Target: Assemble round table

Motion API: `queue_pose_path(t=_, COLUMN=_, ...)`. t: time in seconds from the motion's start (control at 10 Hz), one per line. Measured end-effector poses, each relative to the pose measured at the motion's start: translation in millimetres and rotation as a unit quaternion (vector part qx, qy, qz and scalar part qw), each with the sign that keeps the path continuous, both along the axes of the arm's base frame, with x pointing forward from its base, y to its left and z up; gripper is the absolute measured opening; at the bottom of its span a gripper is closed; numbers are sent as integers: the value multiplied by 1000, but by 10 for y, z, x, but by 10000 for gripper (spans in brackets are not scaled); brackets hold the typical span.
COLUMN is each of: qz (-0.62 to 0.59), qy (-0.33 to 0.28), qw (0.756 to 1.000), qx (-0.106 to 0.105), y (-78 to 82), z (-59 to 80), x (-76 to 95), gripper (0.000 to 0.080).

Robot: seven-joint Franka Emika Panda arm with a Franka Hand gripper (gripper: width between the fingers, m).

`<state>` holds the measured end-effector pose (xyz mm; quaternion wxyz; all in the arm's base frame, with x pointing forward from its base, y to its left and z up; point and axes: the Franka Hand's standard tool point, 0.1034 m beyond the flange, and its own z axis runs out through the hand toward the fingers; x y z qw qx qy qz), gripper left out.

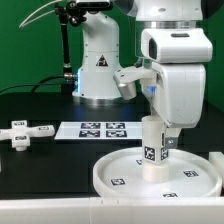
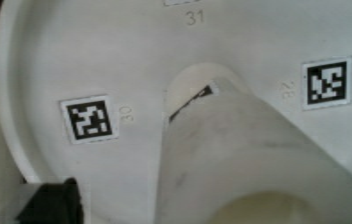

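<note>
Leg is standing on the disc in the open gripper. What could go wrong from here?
The gripper is open around the leg near its top, upright at the middle of the disc; whether it is seated cannot be seen, so moving the gripper away may topple it. Turning or pushing the leg could also slide the disc, which nothing visibly holds down.

Just the marker board here, thin white strip lying flat on the black table. Four square black-and-white tags printed in two rows of two on it. Set toward the back, dark tabletop showing all around its edges.
</note>
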<state>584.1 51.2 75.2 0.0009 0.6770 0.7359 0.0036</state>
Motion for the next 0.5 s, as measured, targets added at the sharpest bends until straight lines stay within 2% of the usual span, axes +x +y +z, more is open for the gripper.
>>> queue_pose_path(t=0.4, qz=93, qy=1, qw=996, qx=-8, y=-69, z=-22, x=-3, gripper=649)
queue_pose_path(t=0.5, qz=92, qy=2, qw=996, qx=-8, y=-71, z=-31, x=-6, gripper=526)
